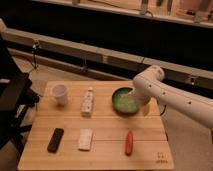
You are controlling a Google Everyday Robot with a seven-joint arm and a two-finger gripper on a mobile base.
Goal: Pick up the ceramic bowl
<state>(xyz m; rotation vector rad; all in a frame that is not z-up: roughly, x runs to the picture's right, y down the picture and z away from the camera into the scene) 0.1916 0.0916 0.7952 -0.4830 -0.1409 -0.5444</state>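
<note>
The ceramic bowl (122, 102), round and glossy green inside, rests on the wooden table (107, 125) at its back right. My white arm reaches in from the right and bends down over the bowl's right side. The gripper (136, 104) hovers well above the bowl's right rim, open, and the arm's end hides part of that rim. The bowl stays flat on the table.
A small white cup (60, 94) stands at the back left, with a white bottle (88, 102) lying beside it. Toward the front lie a black flat device (55, 139), a white bar (86, 139) and an orange-red stick (129, 142). A dark chair (12, 100) stands left of the table.
</note>
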